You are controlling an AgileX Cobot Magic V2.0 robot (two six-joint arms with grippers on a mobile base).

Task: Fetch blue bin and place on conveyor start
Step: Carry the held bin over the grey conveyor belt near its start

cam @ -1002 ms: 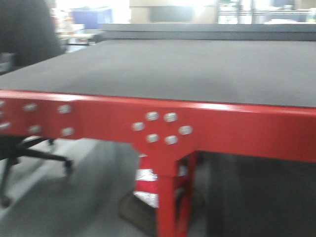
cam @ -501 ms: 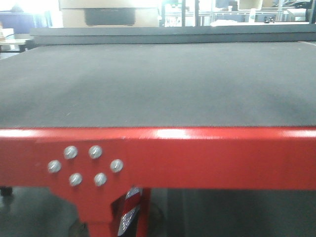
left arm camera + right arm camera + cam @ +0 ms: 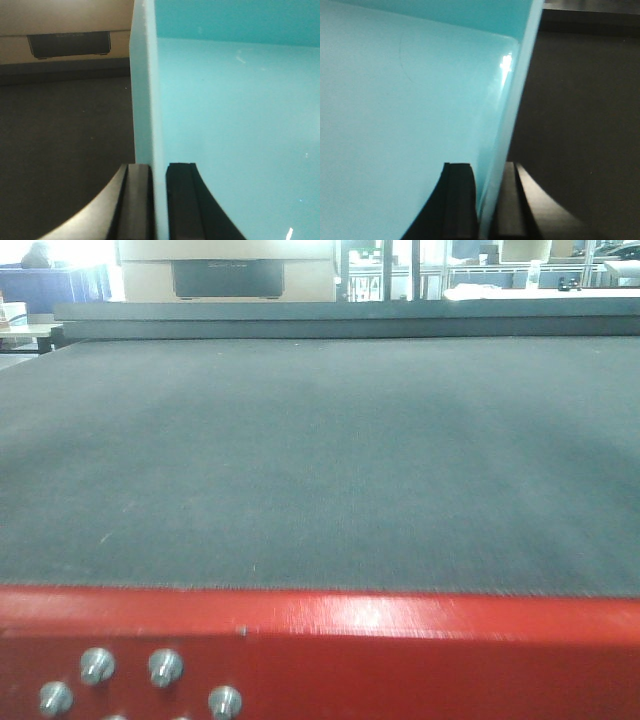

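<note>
The left gripper (image 3: 159, 172) is closed tight on one wall of the blue bin (image 3: 235, 125), and the right gripper (image 3: 485, 172) pinches the opposite wall. The bin is over the dark conveyor belt (image 3: 320, 460).

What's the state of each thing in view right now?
blue bin: gripped at two walls, visible interior empty; resting on belt or not, cannot tell
left gripper: shut on the bin's wall
right gripper: shut on the bin's wall
conveyor start: belt bare in front view
</note>
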